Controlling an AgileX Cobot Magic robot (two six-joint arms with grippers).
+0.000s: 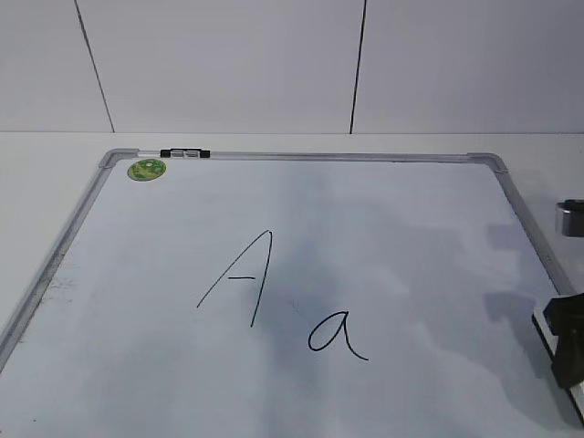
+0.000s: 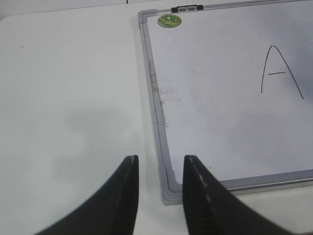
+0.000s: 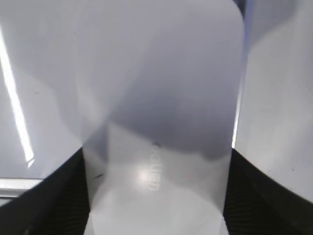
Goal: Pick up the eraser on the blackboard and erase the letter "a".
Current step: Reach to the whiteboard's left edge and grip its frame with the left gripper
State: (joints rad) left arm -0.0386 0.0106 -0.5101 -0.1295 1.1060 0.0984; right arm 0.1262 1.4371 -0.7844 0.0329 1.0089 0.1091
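The white eraser fills the right wrist view, lying on the blackboard. My right gripper has a black jaw against each long side of the eraser and is shut on it. In the exterior view the right gripper is at the board's right edge, well right of the letter "a". The "a" sits in the lower middle of the board. My left gripper is open and empty, above the board's near left corner.
A capital "A" stands just left of the "a". A round green magnet sits at the board's far left corner, with a small black clip on the top frame. White table surrounds the board.
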